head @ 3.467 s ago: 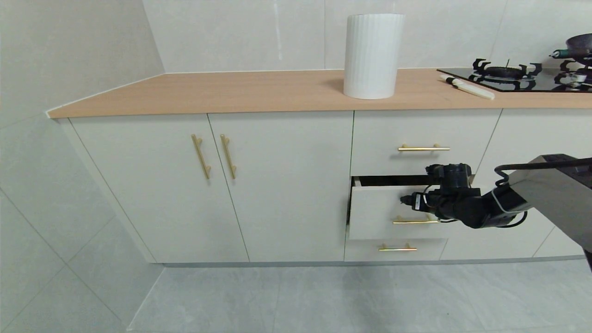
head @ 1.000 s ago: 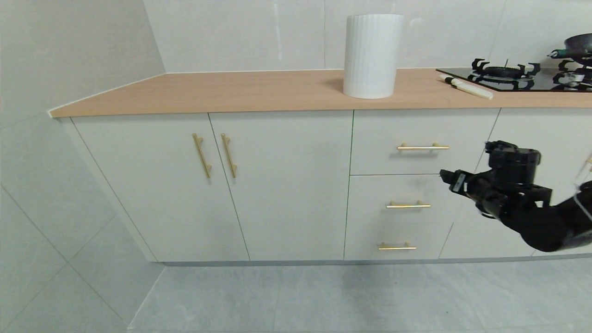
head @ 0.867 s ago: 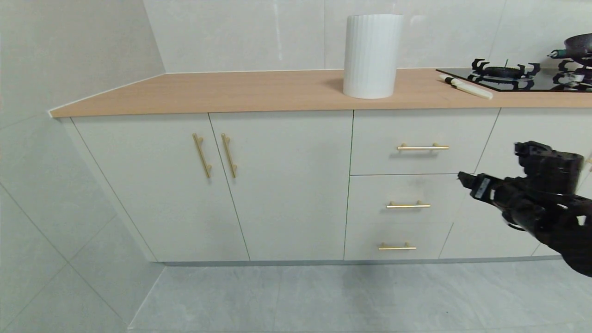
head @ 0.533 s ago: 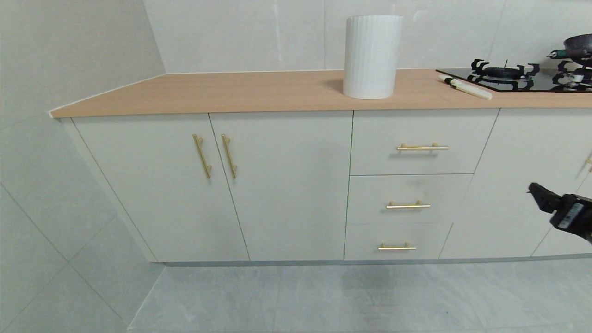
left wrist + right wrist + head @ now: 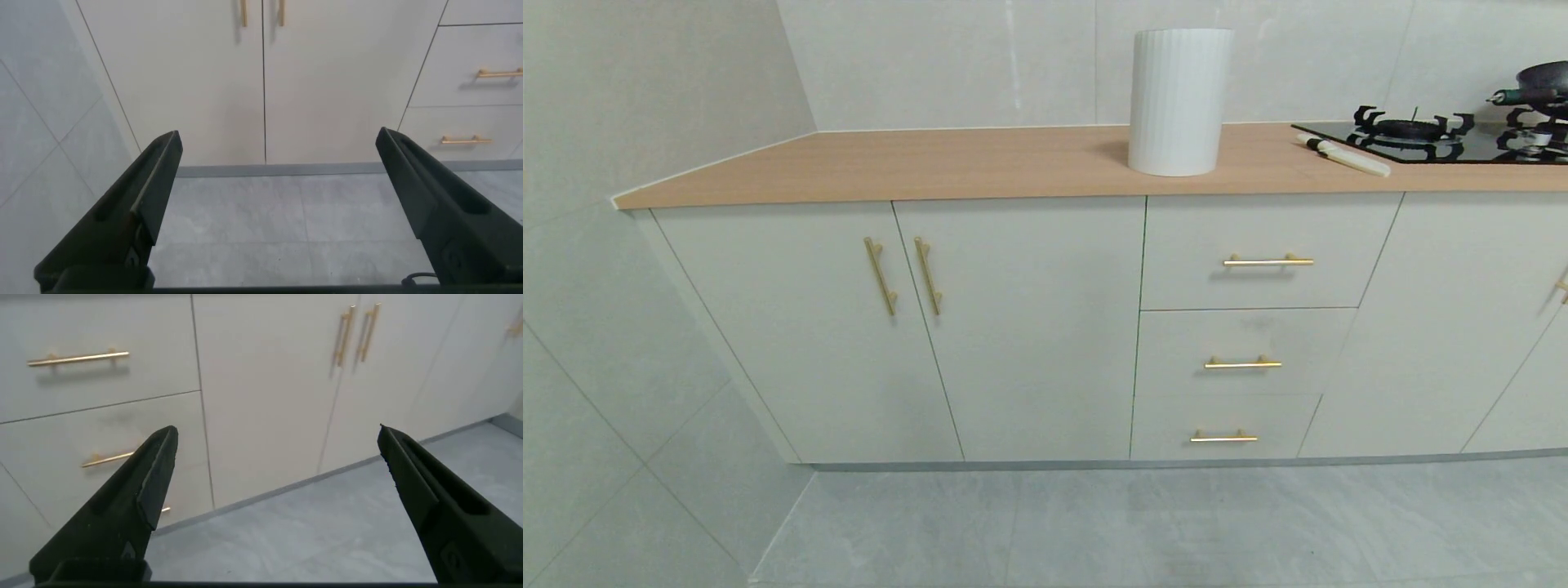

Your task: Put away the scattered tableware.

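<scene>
Cream middle drawer [image 5: 1258, 335] flush again, right hand [image 5: 275, 434] away from it, released; left hand [image 5: 278, 135] released too.

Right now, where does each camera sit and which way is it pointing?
Head view: on the robot's head, looking forward and down at the countertop, white ribbed cylinder, double doors and drawer stack.
Left wrist view: low, facing the floor at the foot of the double doors; the open left end effector frames it.
Right wrist view: low, facing the drawer stack; the open right end effector frames it.
Shared: all three see the gold drawer handles; head and left wrist both see the double doors.
</scene>
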`<state>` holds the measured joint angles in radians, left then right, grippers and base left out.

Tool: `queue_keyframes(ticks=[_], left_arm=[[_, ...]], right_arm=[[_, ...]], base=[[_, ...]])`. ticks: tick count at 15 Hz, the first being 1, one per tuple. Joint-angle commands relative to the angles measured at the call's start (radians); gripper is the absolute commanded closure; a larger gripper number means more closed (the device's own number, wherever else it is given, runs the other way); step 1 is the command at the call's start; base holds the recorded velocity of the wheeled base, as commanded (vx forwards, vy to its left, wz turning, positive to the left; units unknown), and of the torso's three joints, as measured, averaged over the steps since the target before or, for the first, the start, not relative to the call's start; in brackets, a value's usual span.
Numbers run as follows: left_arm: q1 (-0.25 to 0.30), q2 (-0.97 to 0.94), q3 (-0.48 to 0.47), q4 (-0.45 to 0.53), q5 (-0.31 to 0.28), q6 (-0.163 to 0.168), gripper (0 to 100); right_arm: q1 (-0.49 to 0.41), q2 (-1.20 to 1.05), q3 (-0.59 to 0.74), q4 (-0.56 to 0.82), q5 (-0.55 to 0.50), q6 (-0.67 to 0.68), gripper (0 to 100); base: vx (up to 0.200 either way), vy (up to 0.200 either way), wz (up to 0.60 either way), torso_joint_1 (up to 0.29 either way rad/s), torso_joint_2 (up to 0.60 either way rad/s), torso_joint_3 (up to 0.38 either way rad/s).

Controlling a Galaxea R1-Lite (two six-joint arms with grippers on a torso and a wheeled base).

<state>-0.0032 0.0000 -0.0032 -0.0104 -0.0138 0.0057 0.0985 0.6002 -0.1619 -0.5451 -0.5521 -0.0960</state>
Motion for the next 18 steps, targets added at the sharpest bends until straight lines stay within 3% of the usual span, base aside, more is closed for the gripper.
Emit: queue_keyframes(ticks=[1, 3, 8, 10, 11, 12, 16, 18], left_arm=[[0.0, 0.0, 0.0, 0.0, 0.0, 0.0, 0], [0.0, 0.0, 0.0, 0.0, 0.0, 0.0, 0], [0.0, 0.0, 0.0, 0.0, 0.0, 0.0, 0], [0.0, 0.0, 0.0, 0.0, 0.0, 0.0, 0], [0.0, 0.0, 0.0, 0.0, 0.0, 0.0, 0], [0.0, 0.0, 0.0, 0.0, 0.0, 0.0, 0], [0.0, 0.0, 0.0, 0.0, 0.0, 0.0, 0], [0.0, 0.0, 0.0, 0.0, 0.0, 0.0, 0]], right_arm=[[0.001, -0.39, 0.016, 0.289, -0.009, -0.021, 0], [0.0, -0.494, 0.016, 0.415, -0.009, -0.022, 0], [-0.02, -0.505, 0.05, 0.413, -0.178, -0.051, 0], [-0.118, -0.56, 0.061, 0.422, -0.152, -0.1, 0], [-0.114, -0.565, 0.059, 0.422, -0.134, -0.102, 0], [-0.109, -0.583, 0.064, 0.425, -0.088, -0.102, 0], [-0.1, -0.6, 0.162, 0.344, 0.293, -0.076, 0], [-0.1, -0.6, 0.162, 0.372, 0.403, -0.062, 0]], base=[[0.0, 0.0, 0.0, 0.0, 0.0, 0.0], [0.0, 0.0, 0.0, 0.0, 0.0, 0.0], [0.0, 0.0, 0.0, 0.0, 0.0, 0.0], [0.0, 0.0, 0.0, 0.0, 0.0, 0.0], [0.0, 0.0, 0.0, 0.0, 0.0, 0.0], [0.0, 0.0, 0.0, 0.0, 0.0, 0.0], [0.0, 0.0, 0.0, 0.0, 0.0, 0.0], [0.0, 0.0, 0.0, 0.0, 0.0, 0.0]])
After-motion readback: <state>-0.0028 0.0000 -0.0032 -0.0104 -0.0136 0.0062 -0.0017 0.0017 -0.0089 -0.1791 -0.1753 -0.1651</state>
